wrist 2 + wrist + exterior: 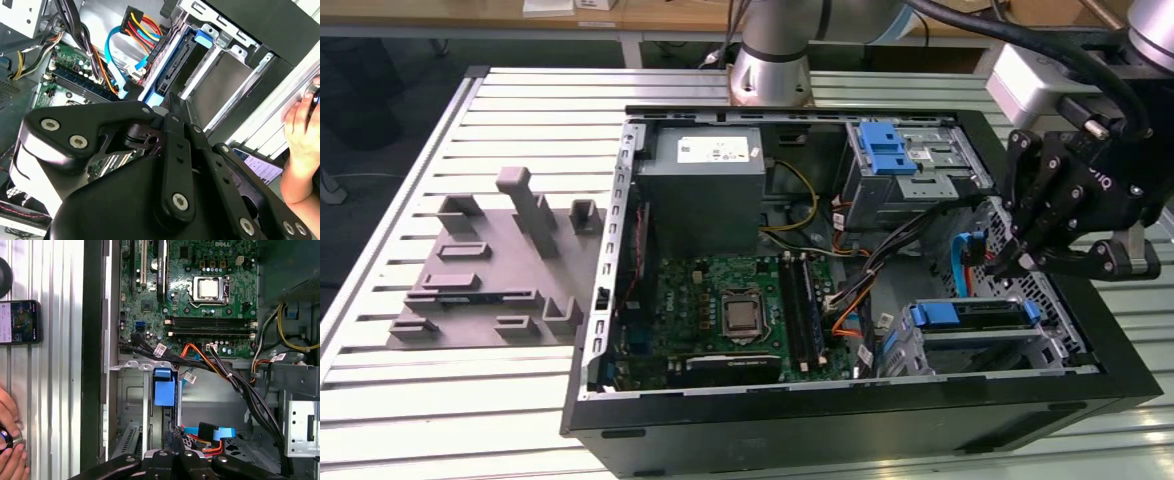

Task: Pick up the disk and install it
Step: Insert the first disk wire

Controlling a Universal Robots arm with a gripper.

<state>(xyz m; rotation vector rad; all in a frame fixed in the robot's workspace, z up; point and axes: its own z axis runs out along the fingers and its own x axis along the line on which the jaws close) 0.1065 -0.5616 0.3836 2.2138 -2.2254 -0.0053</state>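
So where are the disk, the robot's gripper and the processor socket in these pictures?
disk (977, 314), exterior view, its long side in the blue carrier.
gripper (1009, 262), exterior view, between its black fingertips.
processor socket (210, 288), first wrist view, the silver square's middle.

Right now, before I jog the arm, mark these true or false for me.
1. The disk lies on the grey fixture tray. False: it sits in the drive cage inside the computer case.
2. The gripper is over the power supply. False: it is by the drive cage, at the exterior view's right.
3. The CPU socket has no cooler. True.
4. A hand is over the table beside the case. True.
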